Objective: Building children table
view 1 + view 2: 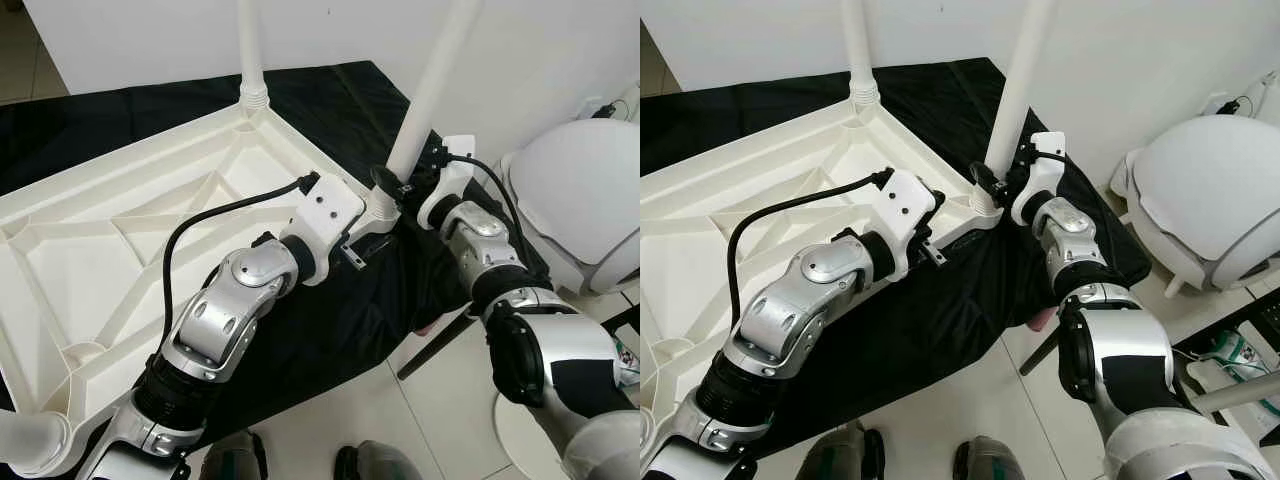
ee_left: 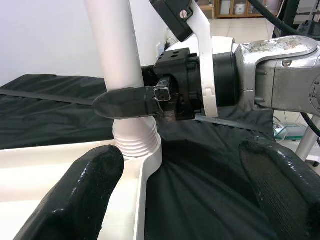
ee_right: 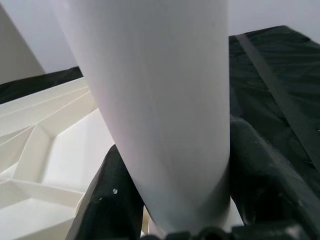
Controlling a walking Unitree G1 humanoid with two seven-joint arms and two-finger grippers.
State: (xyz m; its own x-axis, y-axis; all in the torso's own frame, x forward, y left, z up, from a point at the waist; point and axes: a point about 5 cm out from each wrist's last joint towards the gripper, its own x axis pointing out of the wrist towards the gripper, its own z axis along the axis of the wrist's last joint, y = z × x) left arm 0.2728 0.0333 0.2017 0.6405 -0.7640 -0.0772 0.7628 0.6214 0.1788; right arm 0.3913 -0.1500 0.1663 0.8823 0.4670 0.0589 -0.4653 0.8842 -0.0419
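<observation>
Head views: upturned white ribbed plastic tabletop (image 1: 120,230) on black cloth (image 1: 330,330); long white plastic tube leg (image 1: 425,95) upright, leaning slightly, in its near-right corner socket. Left wrist view: left gripper (image 2: 180,195) spread wide, empty, just short of that corner. Right wrist view: right gripper (image 3: 175,195) clamped round the leg's base.
</observation>
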